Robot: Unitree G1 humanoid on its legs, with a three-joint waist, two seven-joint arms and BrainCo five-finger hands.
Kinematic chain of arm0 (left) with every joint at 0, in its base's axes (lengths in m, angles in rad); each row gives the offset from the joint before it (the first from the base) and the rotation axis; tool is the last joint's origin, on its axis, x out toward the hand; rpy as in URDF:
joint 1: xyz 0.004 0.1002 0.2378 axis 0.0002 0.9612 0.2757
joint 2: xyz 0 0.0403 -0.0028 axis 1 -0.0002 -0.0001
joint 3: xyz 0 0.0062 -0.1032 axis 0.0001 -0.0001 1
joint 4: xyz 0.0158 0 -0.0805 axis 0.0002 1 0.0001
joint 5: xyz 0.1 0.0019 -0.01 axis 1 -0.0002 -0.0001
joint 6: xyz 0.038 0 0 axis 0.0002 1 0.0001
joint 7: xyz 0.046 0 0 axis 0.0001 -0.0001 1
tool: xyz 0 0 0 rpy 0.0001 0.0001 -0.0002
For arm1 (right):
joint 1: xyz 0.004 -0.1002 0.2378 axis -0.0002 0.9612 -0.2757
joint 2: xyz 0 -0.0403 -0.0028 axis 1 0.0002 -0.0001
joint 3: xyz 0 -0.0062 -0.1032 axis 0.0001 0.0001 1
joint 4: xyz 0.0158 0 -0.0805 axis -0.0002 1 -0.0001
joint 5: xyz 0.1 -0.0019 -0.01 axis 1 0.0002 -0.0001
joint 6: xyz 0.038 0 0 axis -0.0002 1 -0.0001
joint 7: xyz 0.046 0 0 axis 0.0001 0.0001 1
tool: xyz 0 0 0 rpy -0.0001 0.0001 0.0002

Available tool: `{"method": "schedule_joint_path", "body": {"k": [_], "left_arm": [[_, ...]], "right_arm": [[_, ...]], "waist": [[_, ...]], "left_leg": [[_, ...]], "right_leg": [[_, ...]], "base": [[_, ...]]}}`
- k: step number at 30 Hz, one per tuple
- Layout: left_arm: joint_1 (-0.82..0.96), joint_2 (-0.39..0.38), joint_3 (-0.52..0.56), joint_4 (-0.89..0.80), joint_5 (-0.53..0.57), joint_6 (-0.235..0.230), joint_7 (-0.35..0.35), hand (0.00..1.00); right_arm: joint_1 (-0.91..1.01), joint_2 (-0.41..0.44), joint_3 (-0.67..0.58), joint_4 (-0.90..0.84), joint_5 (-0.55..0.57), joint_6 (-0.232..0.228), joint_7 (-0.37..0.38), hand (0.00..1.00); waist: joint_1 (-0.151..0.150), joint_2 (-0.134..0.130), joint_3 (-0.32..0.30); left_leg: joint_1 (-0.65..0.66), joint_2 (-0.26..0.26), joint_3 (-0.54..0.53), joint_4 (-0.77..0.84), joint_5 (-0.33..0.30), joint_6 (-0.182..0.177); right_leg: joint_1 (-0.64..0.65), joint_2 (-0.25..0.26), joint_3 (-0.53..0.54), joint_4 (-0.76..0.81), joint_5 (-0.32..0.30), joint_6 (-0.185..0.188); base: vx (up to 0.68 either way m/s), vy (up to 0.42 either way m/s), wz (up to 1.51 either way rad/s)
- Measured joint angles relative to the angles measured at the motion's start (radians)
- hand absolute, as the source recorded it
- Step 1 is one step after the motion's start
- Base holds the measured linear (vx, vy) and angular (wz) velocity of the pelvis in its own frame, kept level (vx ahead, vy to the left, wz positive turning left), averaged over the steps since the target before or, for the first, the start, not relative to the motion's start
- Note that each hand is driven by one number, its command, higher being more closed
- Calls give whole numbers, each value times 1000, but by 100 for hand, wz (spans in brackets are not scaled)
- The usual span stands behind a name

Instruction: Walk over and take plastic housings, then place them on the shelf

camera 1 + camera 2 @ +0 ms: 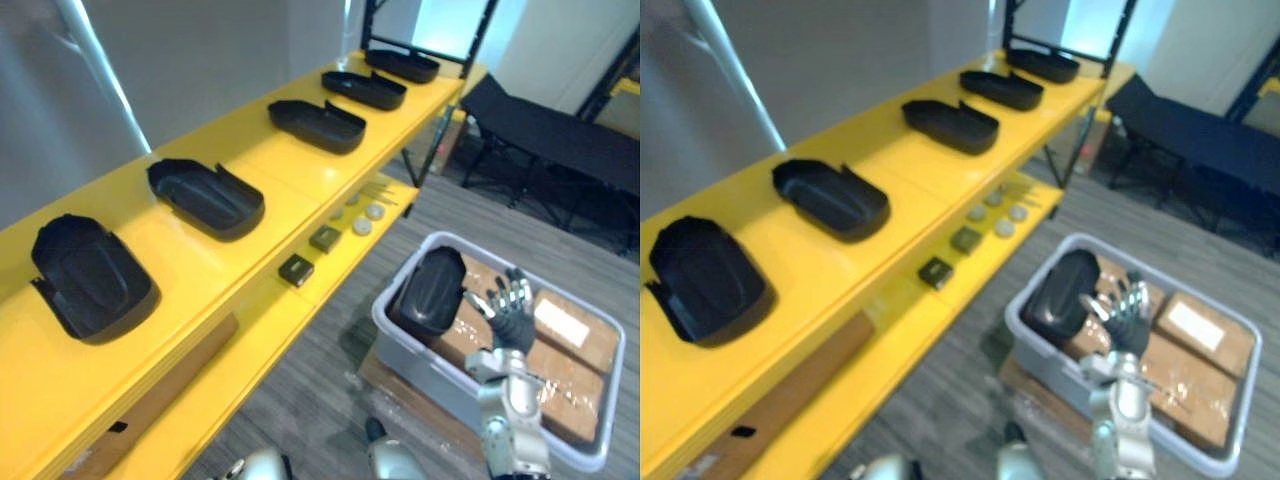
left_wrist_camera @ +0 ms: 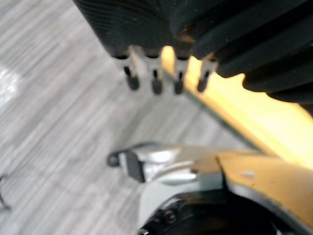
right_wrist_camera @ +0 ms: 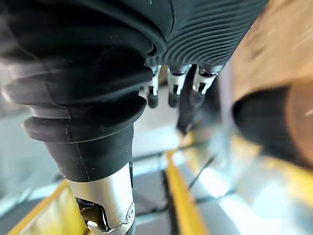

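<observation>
The right hand (image 1: 510, 310) is holding its fingers (image 3: 171, 95) fanned apart and nearly straight, with nothing between them and the thumb. It is hovering over the inside of a grey bin (image 1: 440, 385). Just beside the fingers, on the side nearest the shelf, a black plastic housing (image 1: 432, 290) is lying in the bin, leaning against its wall with its rounded back turned up. It is close to the nearest fingertip, but whether they are touching cannot be told. Below the fingers and on their far side, brown wrapped boxes (image 1: 560, 375) are lying flat across the bottom of the bin, one of them bearing a pale label. Farther out past the housing, the yellow shelf (image 1: 270, 165) is running along the wall, and five more black housings are sitting open side up in a row on its top level, well apart from one another: one nearest the camera (image 1: 90, 278), then the next (image 1: 207, 198), a third (image 1: 318, 125), a fourth (image 1: 365, 89) and the last at the far end (image 1: 402, 65). On the lower level, two small dark squares (image 1: 296, 269) and a few pale discs (image 1: 362, 227) are lying loose. The left hand (image 2: 155, 78) is keeping far from all of this – its fingers are hanging straight, side by side and holding nothing, with the grey floor (image 2: 58, 122) beyond their tips and a yellow edge of the shelf just beside them.
</observation>
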Motion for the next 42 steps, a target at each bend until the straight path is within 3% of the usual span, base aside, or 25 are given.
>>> {"method": "schedule_joint_path", "body": {"k": [1, 2, 4, 6, 10, 11, 12, 13, 14, 15, 16, 18, 19, 21, 24, 25, 36, 38, 42], "left_arm": [[6, -4, 13, -8, 17, 5, 2, 0], [12, -4, 22, -12, 17, 12, 3, 0], [14, -3, 28, -16, 16, 33, 5, 0], [11, 2, 26, -10, 16, 33, 5, 0], [13, 13, 28, -7, -20, 35, 11, 0], [20, 23, 32, -11, -28, 37, 11, 0], [24, 35, 37, -16, -29, 37, 10, 0], [17, 39, 50, -12, -40, 40, 9, 0], [21, 29, 48, -5, -58, 40, 4, 0], [24, 29, 49, -2, -58, 39, 4, 0], [26, 47, 49, 0, -57, 37, 3, 0], [28, 57, 62, 7, -58, 32, 2, 0], [12, 41, 71, 13, -65, 35, 13, 0], [9, 10, 70, 17, -91, 34, 28, 0], [12, -17, 70, 29, -133, 24, 52, 0], [40, -8, 66, 7, -124, -47, 85, 0], [43, -8, 66, -35, -127, -36, 106, 0], [37, -8, 67, -47, -130, -37, 122, 0], [12, -9, 70, -123, -129, -57, 124, 0]], "right_arm": [[55, 15, 28, -17, -4, 0, 14, 0], [73, 20, 46, -21, -9, 0, 20, 0], [108, 22, 79, -25, -21, 0, 44, 0], [106, 26, 89, -25, -26, -2, 48, 0], [55, 25, 107, -17, -62, 0, 59, 0], [32, 25, 125, -16, -64, 8, 56, 0], [26, 26, 135, -17, -65, 13, 55, 0], [6, 17, 135, -15, -64, 30, 52, 0], [-5, 9, 136, -12, -60, 51, 36, 0], [-2, 13, 139, -13, -59, 57, 33, 0], [11, 17, 140, -15, -59, 66, 28, 0], [34, 10, 133, -7, -60, 94, 26, 0], [24, -3, 117, 19, -62, 97, 16, 0], [26, -18, 87, 54, -61, 100, 16, 0], [17, -34, 61, 101, -70, 89, 13, 0], [-111, -40, 26, 222, -71, 7, -4, 0], [-108, 18, -24, 222, -40, 2, -7, 0], [-113, 24, -58, 222, -20, 1, -26, 0], [-222, -8, -256, 222, 37, 1, -70, 0]], "waist": [[6, 10, 10], [8, 7, 13], [1, 3, 13], [3, 2, 13], [24, -6, 13], [28, -18, 12], [33, -35, 10], [57, -34, 20], [75, -6, 28], [72, -15, 26], [72, -48, 34], [74, -67, 39], [66, -45, 55], [63, -24, 85], [62, -20, 88], [106, -60, 70], [101, -59, 72], [100, -52, 80], [82, -29, 165]], "left_leg": [[18, 25, 66, -17, 4, 19], [31, 35, 100, -28, 9, 28], [68, 71, 192, -86, 32, 41], [90, 100, 265, -154, 78, 35], [97, 169, 365, -217, 154, 9], [92, 195, 376, -194, 156, 1], [88, 191, 364, -172, 154, -8], [70, 185, 227, -161, 148, -32], [63, 216, 191, -183, 159, -63], [62, 217, 199, -188, 166, -74], [58, 214, 212, -179, 169, -86], [27, 230, 214, -141, 159, -116], [7, 251, 197, -134, 168, -124], [20, 238, 186, -177, 203, -129], [65, 178, 183, -291, 266, -140], [77, 30, 71, -406, 321, -104], [23, 13, 48, -391, 315, -99], [0, 13, 45, -385, 317, -96], [-75, 9, -8, -358, 330, -86]], "right_leg": [[1, -13, -99, -13, 34, -43], [-11, -21, -151, 10, 27, -45], [-30, -16, -285, 125, -12, -94], [-25, -21, -323, 248, -78, -130], [25, -118, -416, 382, -126, -177], [52, -153, -435, 387, -103, -192], [65, -170, -442, 368, -7, -221], [71, -137, -451, 326, -28, -182], [93, -109, -451, 266, -48, -157], [96, -116, -462, 257, -82, -135], [100, -131, -487, 232, -142, -80], [133, -117, -520, 128, -217, 3], [140, -88, -537, 90, -207, -3], [138, -80, -531, 77, -199, -13], [131, -100, -529, 68, -196, -15], [201, -173, -553, -140, -53, 20], [147, -189, -538, -96, -50, 24], [129, -187, -530, -87, -53, 19], [78, -170, -505, -59, -85, -15]], "base": [[-219, 183, -134], [-166, 120, -144], [-117, 77, -125], [-92, 19, -108], [-28, -127, -93], [-34, -208, -83], [-97, -270, -99], [-147, -211, -117], [-147, -211, -105], [-86, -205, -63], [-28, -181, -25], [-51, -285, -35], [-51, -231, -27], [-46, -130, -9], [3, -101, 1], [16, -24, 4], [-12, 12, 1], [-46, 8, 6], [-89, -9, 29]]}}
